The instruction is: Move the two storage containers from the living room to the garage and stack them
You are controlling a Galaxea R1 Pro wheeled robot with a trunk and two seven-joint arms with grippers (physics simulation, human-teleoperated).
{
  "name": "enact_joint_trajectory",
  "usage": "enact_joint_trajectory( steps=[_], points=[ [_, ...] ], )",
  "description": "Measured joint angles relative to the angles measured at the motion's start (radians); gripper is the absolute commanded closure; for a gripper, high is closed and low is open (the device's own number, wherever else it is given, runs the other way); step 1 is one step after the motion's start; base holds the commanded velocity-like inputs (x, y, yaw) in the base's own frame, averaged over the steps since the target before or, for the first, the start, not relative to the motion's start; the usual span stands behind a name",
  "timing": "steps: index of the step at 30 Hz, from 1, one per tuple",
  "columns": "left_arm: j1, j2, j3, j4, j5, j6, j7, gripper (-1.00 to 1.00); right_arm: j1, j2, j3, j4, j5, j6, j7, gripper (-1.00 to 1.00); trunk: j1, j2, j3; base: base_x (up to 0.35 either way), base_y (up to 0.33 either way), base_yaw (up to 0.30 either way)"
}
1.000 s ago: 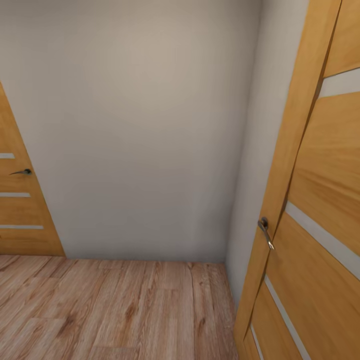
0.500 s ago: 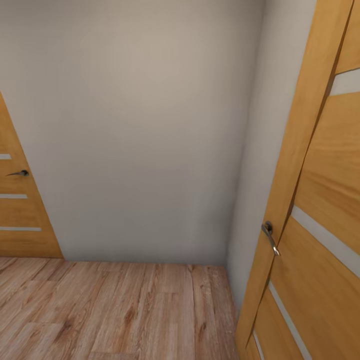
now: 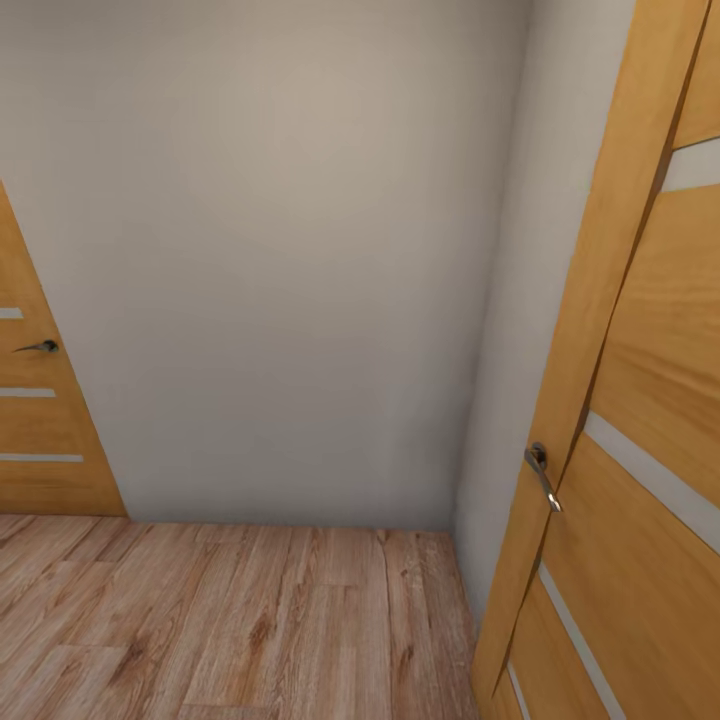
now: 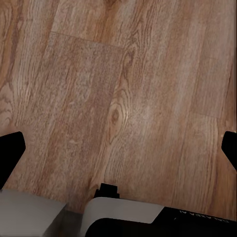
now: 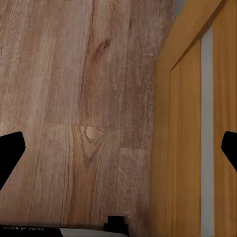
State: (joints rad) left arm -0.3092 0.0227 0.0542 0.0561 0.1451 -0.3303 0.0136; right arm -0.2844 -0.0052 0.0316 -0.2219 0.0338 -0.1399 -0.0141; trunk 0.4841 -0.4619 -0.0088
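1. Plain grey-white wall [image 3: 280, 250] faces us, above light wood plank floor [image 3: 230, 620].
2. Orange wooden door with pale stripes [image 3: 640, 420] stands close at our right; a matching door [image 3: 35, 400] at far left.
3. Our left hand [image 4: 118, 150] and right hand [image 5: 118, 150] hang spread wide and empty over the planks, the right one beside the near door.

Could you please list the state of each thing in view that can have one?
Right door: ajar, swung toward the robot.
Left door: cannot tell whether shut.
Left tool: open, empty, over the wood floor.
Right tool: open, empty, beside the right door.
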Motion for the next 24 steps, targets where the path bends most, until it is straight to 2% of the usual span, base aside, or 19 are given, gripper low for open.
enact_joint_trajectory(
  steps=[5,15,24],
  points=[
    [0.005,-0.012,0.000,0.000,0.000,0.000,0.000,-1.00,0.000,0.012,0.001,0.000,0.001,0.000,0.000,-1.00,0.000,0.000,0.000,0.000,0.000,0.000],
    [0.010,-0.013,0.002,0.000,0.002,0.000,-0.001,-1.00,0.000,0.011,0.001,0.000,0.003,0.000,0.000,-1.00,0.000,0.000,0.000,0.006,0.000,0.000],
    [0.010,-0.013,0.002,0.001,0.002,0.001,-0.001,-1.00,0.000,0.011,0.001,0.000,0.003,0.000,0.000,-1.00,-0.001,0.000,0.000,0.254,0.000,0.000]
  ],
)
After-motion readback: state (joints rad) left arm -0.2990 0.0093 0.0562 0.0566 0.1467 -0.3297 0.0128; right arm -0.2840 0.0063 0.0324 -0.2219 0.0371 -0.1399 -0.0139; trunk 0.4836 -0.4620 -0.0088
